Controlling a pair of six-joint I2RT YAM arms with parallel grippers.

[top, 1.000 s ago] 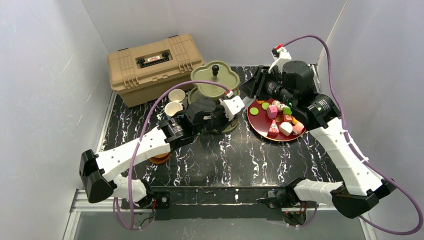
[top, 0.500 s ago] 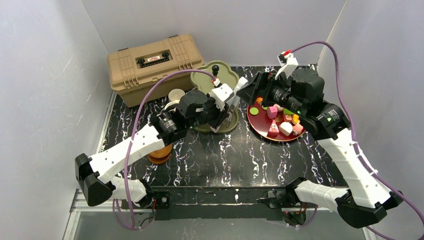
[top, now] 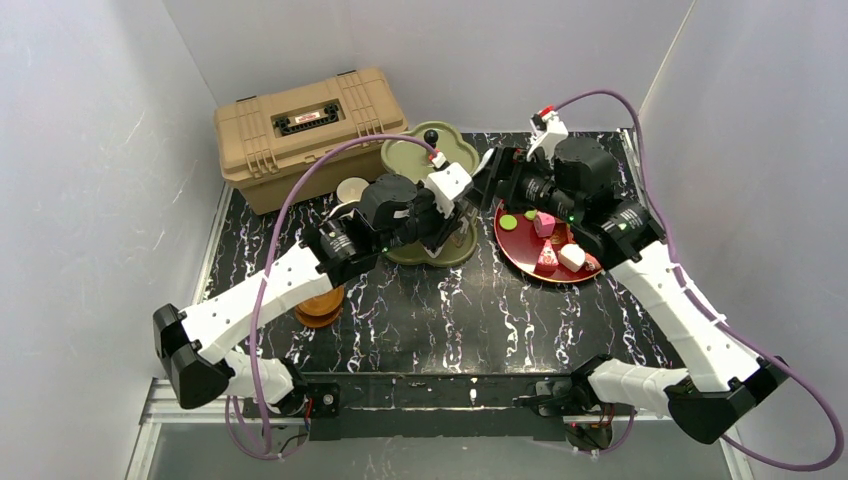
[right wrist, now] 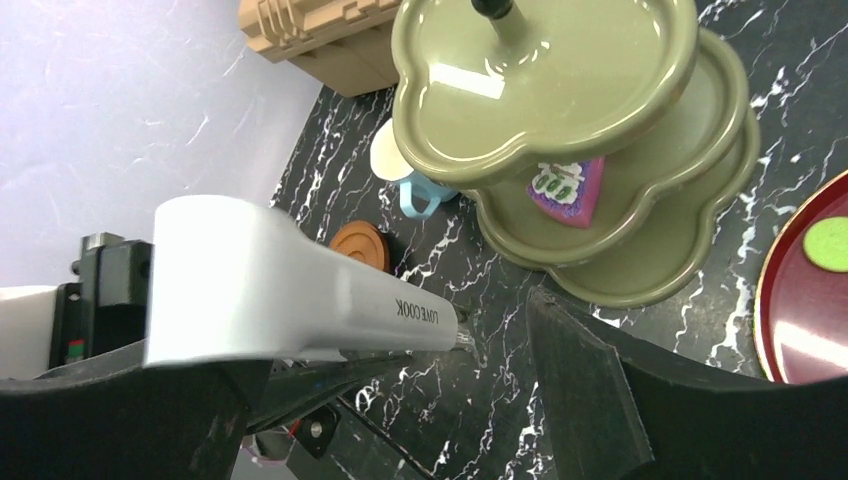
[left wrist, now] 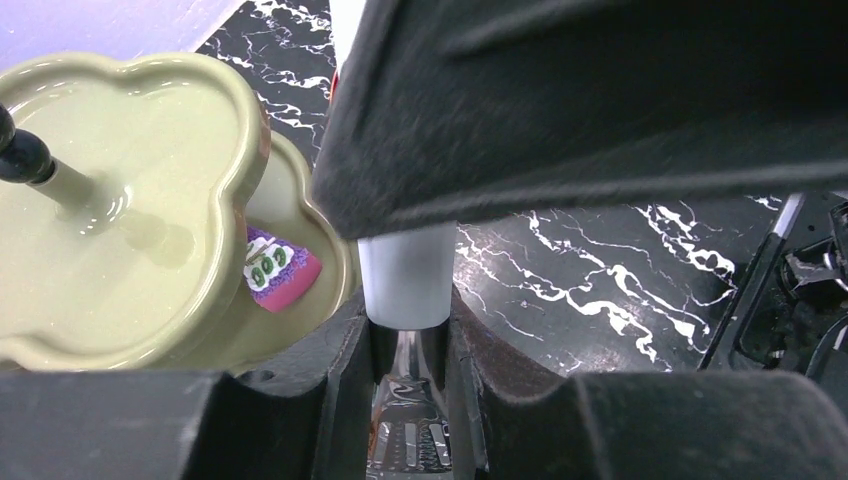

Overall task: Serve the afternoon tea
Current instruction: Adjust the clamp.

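The olive-green three-tier stand (top: 428,160) with a black knob stands at the back centre; it also shows in the left wrist view (left wrist: 150,200) and the right wrist view (right wrist: 540,70). A pink-and-purple toy cake (left wrist: 275,270) lies on its middle tier (right wrist: 565,185). My left gripper (top: 460,200), right of the stand, is shut (left wrist: 408,310) on the metal end of a white-handled utensil (left wrist: 405,280). My right gripper (top: 497,178) is open (right wrist: 490,330). The utensil's handle (right wrist: 300,290) lies between its jaws, against one finger. Several toy cakes lie on a dark red plate (top: 520,250).
A tan toolbox (top: 305,125) stands at the back left. A white mug (top: 352,190) and a light-blue mug (right wrist: 420,190) stand left of the stand. Brown saucers (top: 320,310) sit by the left arm (right wrist: 360,245). White walls close in three sides.
My left gripper has stayed at the stand's right side. My right gripper has moved left and closer, so the utensil's handle now lies between its jaws.
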